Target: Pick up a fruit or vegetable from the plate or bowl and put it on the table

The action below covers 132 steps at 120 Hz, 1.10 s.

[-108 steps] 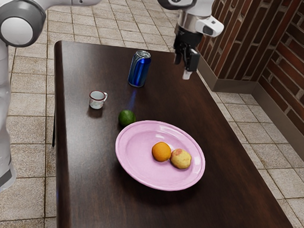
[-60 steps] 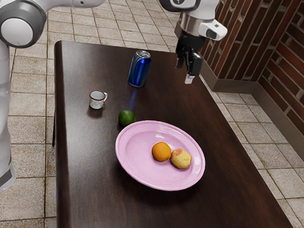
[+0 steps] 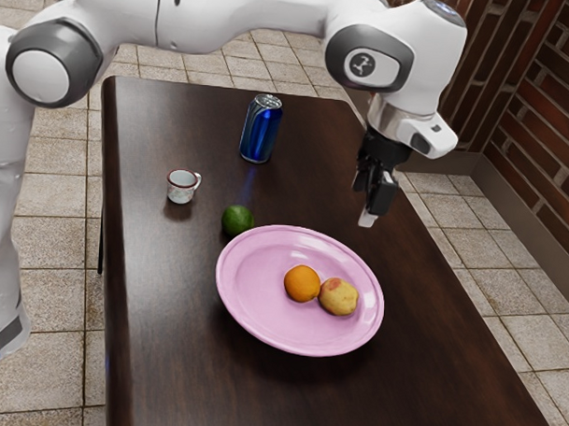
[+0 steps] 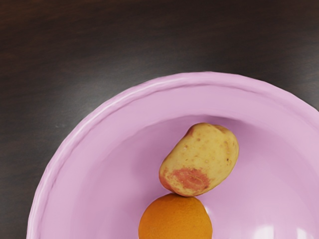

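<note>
Aloft — gripper [image 3: 364,205], seemingly parted.

Table [image 3: 169,302]: dark wood, fine grain, smooth, satin with soft sheen. Plate [image 4: 207,82]: smooth, glossy, bright highlights; ceramic or plastic, cannot tell. Potato [image 4: 202,154]: thin skin, fairly smooth, low sheen, small specks. Orange [image 4: 174,219]: peel near matt, faintly textured. Green fruit [image 3: 237,221]: dark, dull skin. Can [image 3: 259,133]: shiny metal, silvery lid. Mug [image 3: 179,194]: hard, smooth, looks enamelled. Arm [image 3: 263,11]: smooth white shell, plastic look, slight gloss. Floor [image 3: 54,373]: matt, mottled, stone-like tile. Wall [image 3: 554,138]: rough brick.
</note>
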{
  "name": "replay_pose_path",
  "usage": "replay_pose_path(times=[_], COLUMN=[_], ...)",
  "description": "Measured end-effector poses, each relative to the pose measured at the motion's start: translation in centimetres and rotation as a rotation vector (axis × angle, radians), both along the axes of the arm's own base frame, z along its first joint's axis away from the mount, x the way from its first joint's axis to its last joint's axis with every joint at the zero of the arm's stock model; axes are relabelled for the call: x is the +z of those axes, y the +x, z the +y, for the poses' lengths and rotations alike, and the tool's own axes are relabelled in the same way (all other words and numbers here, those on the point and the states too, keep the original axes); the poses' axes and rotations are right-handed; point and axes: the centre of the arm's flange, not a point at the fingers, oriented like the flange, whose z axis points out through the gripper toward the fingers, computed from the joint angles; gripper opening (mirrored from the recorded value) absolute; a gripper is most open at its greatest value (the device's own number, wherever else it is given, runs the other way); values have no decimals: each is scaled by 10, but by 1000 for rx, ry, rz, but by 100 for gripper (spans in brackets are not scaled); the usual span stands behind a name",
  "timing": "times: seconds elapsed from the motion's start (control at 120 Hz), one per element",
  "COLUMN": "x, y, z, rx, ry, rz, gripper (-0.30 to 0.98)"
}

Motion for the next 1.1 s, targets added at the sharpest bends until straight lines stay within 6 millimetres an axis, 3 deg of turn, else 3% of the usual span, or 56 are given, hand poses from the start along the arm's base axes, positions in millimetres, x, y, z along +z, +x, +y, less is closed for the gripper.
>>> replay_pose_path(times=[0.233,0.358,0.442,0.775,1.1], x=[-35,-84,-105,-100,-112], y=[2,-17,-30,-27,-28], z=[-27,-29,-29,-47,-41], rx=[-42,-50,-59,-98,-96], ry=[8,24,26,-28,-32], rz=[40,56,28,-130,-144], gripper=[69,69,69,69,69])
